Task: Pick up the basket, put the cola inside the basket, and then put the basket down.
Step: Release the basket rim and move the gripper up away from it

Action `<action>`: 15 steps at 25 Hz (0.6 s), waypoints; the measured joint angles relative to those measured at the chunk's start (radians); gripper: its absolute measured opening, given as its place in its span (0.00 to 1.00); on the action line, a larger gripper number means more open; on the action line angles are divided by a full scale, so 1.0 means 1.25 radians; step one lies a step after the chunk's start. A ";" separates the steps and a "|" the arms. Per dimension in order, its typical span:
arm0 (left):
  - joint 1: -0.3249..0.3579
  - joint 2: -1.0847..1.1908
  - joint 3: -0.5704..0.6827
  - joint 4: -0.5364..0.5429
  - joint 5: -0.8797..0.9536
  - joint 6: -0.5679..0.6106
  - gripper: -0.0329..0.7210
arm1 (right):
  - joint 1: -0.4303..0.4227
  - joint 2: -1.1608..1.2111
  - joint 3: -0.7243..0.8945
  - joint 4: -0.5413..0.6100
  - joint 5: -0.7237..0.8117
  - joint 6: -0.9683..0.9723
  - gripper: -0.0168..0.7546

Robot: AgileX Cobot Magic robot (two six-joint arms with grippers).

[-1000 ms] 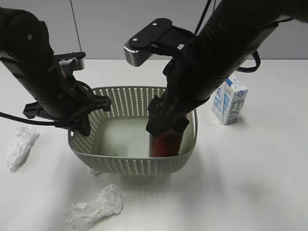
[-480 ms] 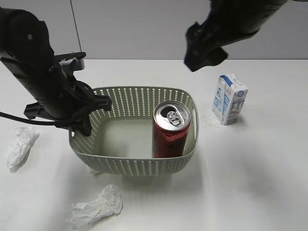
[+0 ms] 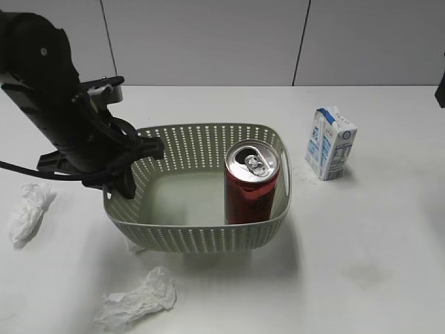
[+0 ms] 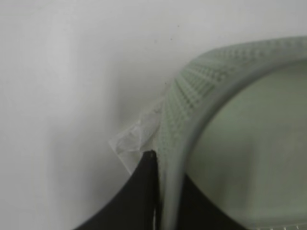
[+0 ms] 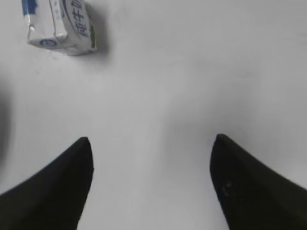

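Note:
The pale green basket [image 3: 201, 240] is at the table's middle. The red cola can [image 3: 252, 191] stands upright inside it, against its right wall. My left gripper [image 3: 128, 177] is shut on the basket's left rim, one finger inside and one outside. In the left wrist view the gripper [image 4: 167, 167] pinches the rim of the basket [image 4: 211, 81]. I cannot tell whether the basket rests on the table or hangs just above it. My right gripper [image 5: 151, 139] is open and empty over bare table, far right, and almost out of the exterior view.
A white-and-blue carton [image 3: 331, 142] stands right of the basket and also shows in the right wrist view [image 5: 62, 26]. Crumpled tissues lie at the front left [image 3: 138, 298], at the far left [image 3: 29, 211], and under the basket's left corner [image 4: 136, 139].
My right gripper let go of the cola in the basket, then rose and pulled away to the right, out of the exterior view. The left gripper keeps its hold; the basket shifted slightly.

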 joint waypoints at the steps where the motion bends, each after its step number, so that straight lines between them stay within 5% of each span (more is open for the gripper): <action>1: 0.000 0.004 -0.008 0.000 0.003 -0.004 0.04 | -0.002 -0.010 0.016 0.015 0.001 -0.005 0.76; 15: 0.026 0.250 -0.337 0.012 0.157 -0.044 0.04 | -0.003 -0.502 0.410 0.046 -0.081 -0.018 0.76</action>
